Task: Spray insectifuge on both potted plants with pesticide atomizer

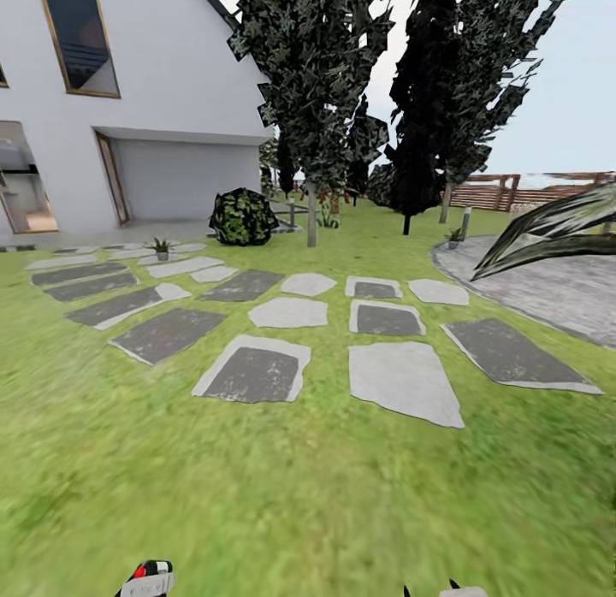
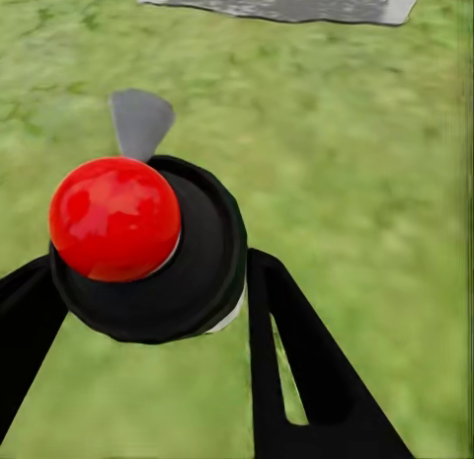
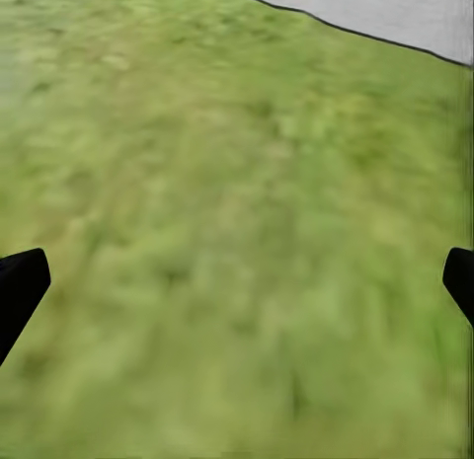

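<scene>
While over lawn [image 2: 375,163], left jaws [image 2: 148,311] grip pesticide atomizer [image 2: 148,247].

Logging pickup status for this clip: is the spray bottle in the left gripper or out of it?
In it. In the left wrist view the spray bottle, red top up, sits between the left gripper's two black fingers over grass.

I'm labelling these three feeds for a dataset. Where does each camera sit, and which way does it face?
Head view: on the robot's head, facing forward over lawn, stepping stones and house; both hands' tips at the bottom edge.
Left wrist view: on the left arm, looking along the left hand, shut on the pesticide atomizer.
Right wrist view: on the right arm, facing grass past the open right hand.
All three views share lawn and paving.
</scene>
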Available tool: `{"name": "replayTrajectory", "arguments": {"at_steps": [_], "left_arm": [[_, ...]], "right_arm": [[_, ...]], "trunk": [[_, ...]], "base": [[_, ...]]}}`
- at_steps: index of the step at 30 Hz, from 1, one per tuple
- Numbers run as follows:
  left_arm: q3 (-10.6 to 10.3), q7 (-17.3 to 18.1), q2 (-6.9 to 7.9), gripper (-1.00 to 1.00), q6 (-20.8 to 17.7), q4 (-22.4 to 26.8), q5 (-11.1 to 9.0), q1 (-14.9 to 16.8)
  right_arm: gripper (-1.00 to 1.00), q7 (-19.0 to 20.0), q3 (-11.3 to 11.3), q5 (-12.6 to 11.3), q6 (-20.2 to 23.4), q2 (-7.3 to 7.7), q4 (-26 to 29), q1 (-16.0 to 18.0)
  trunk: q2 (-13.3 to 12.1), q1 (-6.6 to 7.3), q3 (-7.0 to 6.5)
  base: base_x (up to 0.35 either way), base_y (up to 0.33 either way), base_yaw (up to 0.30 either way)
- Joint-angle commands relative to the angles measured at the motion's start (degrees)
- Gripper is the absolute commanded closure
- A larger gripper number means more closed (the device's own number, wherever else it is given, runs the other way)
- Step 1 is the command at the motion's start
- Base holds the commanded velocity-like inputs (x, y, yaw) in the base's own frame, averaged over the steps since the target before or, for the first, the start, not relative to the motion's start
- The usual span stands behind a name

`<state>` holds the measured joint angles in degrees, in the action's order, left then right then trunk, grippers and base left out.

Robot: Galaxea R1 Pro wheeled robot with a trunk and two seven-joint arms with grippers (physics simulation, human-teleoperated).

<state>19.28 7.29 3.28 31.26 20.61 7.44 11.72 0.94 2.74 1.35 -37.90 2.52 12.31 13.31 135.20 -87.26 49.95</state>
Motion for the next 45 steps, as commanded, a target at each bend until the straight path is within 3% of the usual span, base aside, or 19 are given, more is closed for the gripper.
{"name": "replayTrajectory", "arguments": {"at_steps": [1,21,45], "left_arm": [[0.49,0.27,-0.03,1.0,0.2,0.0,0.57,0.04],[0.49,0.27,-0.03,1.0,0.2,-0.03,0.55,0.05],[0.49,0.27,-0.03,1.0,0.2,0.02,0.55,0.05]], "right_arm": [[-1.0,-0.06,0.25,0.0,-0.16,0.03,-0.05,0.05],[-1.0,-0.06,0.25,0.05,-0.16,0.03,-0.07,0.05],[-1.0,-0.06,0.25,0.05,-0.16,0.03,-0.06,0.05]], "trunk": [[0.02,-0.02,0.03],[0.02,-0.02,-0.22],[0.02,-0.02,-0.22]], "base": [[0.339,0.0,-0.233],[0.338,0.0,-0.227],[0.338,0.0,-0.012]]}}
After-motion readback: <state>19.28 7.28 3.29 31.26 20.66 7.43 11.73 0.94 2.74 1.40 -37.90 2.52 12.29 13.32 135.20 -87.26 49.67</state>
